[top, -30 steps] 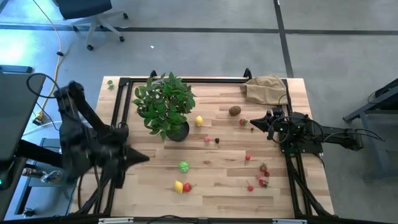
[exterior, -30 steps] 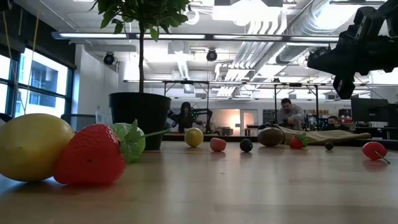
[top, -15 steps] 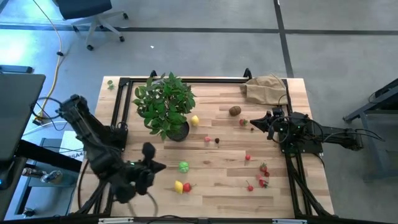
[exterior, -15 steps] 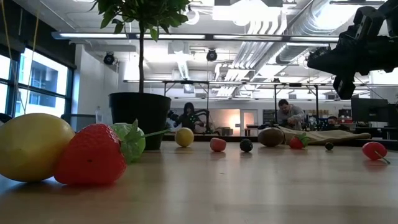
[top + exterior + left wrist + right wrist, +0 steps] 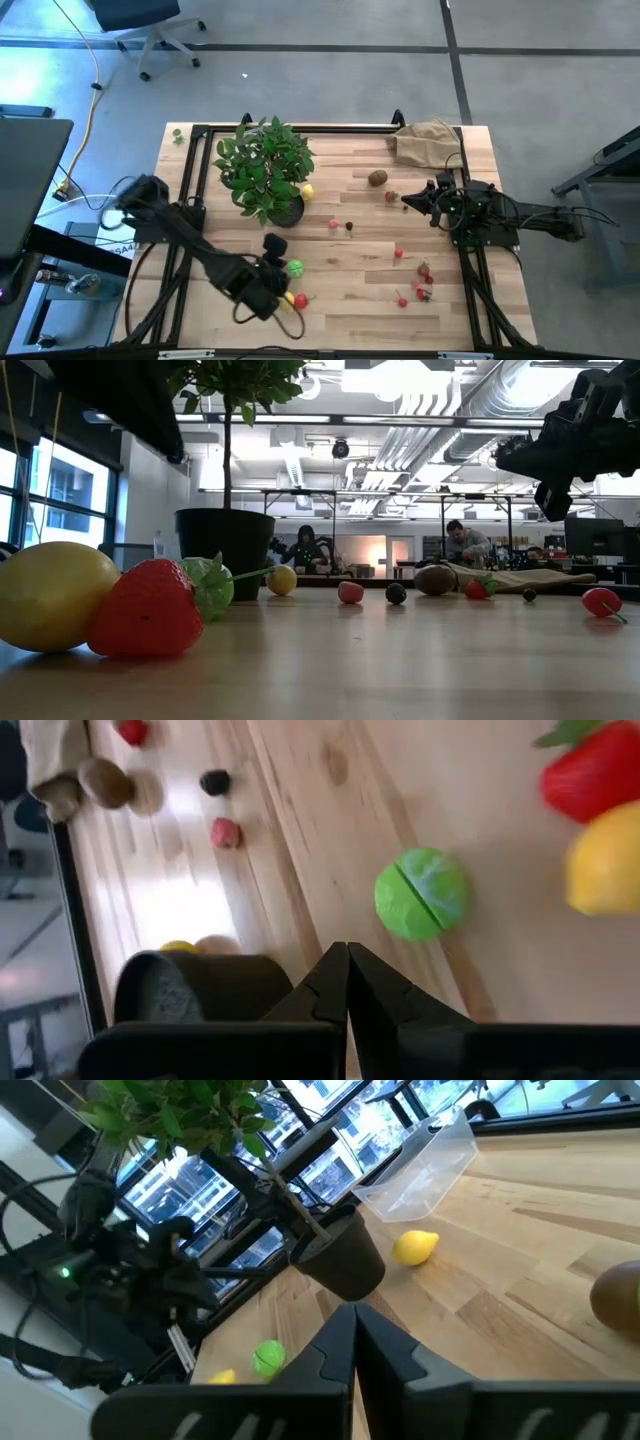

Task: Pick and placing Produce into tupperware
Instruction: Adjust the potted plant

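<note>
Green round toy vegetable (image 5: 421,893) lies just off my left gripper (image 5: 347,960), whose fingers are pressed shut and empty; that arm has swung in from nine o'clock. Right gripper (image 5: 354,1323) waits closed at three o'clock. Clear plastic rectangular tupperware (image 5: 424,1162) stands behind the black plant pot (image 5: 345,1261), unfilled.

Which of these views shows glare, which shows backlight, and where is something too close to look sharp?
Left wrist view: a bright patch of glare washes the wooden tabletop near the small pink fruit. Low view: ceiling lights and windows leave the black round plant pot dark; the near yellow lemon and red strawberry loom large and soft.
</note>
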`<state>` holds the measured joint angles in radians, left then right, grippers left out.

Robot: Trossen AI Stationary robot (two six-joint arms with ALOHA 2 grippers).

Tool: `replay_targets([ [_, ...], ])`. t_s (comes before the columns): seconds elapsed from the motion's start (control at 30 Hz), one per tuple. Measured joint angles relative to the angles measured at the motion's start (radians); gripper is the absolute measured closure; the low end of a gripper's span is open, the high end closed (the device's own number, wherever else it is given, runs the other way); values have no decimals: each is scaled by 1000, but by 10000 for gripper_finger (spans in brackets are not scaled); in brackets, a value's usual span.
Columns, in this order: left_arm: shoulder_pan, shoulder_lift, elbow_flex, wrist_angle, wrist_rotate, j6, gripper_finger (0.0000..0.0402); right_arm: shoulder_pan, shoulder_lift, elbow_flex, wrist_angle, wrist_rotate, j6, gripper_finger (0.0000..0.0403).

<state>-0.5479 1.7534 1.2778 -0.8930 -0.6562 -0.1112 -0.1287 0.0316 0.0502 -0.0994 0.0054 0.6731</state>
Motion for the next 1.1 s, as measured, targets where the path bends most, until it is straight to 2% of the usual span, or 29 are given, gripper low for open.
replay_targets([
  [0.2,84,114,0,122,-5,1,401,0,12,0,-1,-7,-6,402],
  [0.37,153,145,0,235,-2,2,401,0,21,0,-1,-7,-27,402],
  [0.93,356,145,0,238,5,40,401,0,41,0,-1,-14,-79,402],
  [1.1,388,159,-1,229,14,98,401,0,41,0,-1,-15,-85,402],
])
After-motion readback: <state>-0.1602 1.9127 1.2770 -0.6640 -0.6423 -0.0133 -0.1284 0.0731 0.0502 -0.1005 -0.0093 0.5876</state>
